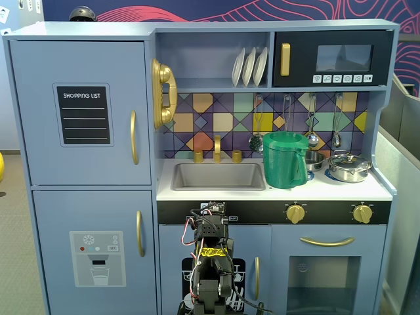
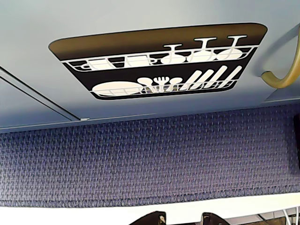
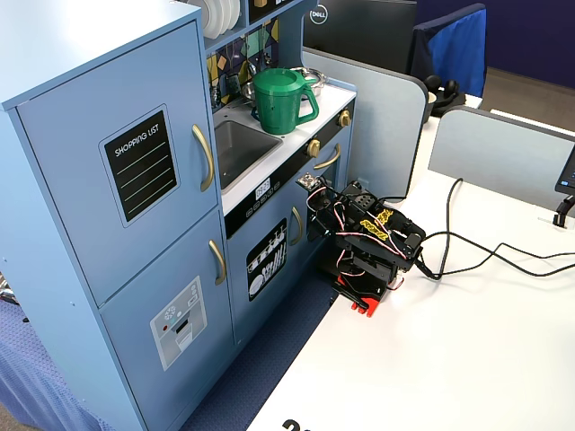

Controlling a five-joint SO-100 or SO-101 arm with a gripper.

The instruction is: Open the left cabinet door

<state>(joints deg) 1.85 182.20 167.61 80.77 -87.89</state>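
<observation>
The left cabinet door [image 1: 39,111] is a light-blue panel with a black "SHOPPING LIST" board and a curved gold handle [image 1: 134,136]. It is shut, at the upper left of the toy kitchen, and also shows in the other fixed view [image 3: 81,153] with its handle [image 3: 205,157]. My arm [image 1: 210,262] is folded low in front of the dishwasher-picture door [image 2: 154,61], far below and right of the handle. In the wrist view my gripper [image 2: 183,219] shows only two dark tips at the bottom edge, a small gap between them, holding nothing.
Below the shopping-list door is a shut door with a water-dispenser picture [image 1: 97,259]. A green pitcher [image 1: 285,159] and a steel pot [image 1: 349,167] stand on the counter by the sink [image 1: 218,176]. My arm's base [image 3: 364,260] sits on a white table [image 3: 467,359] with cables.
</observation>
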